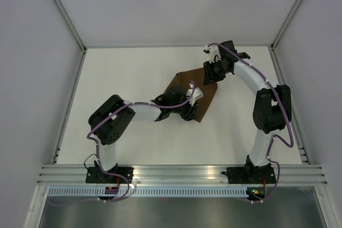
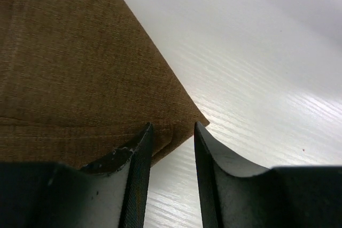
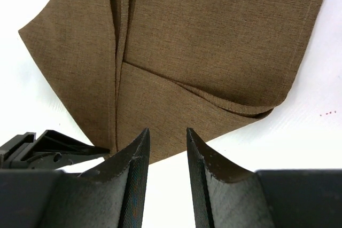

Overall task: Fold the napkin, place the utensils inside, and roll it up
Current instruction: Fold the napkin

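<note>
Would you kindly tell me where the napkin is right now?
In the top view, the brown napkin lies near the middle of the table, between the left gripper and the right gripper.

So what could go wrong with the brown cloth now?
The napkin lies in loose, uneven folds in front of the right end effector, so the layers might flop open if nudged. The left end effector stands open right at one corner; closing there could catch only the top layer, or drag the whole cloth crooked across the smooth table.
</note>
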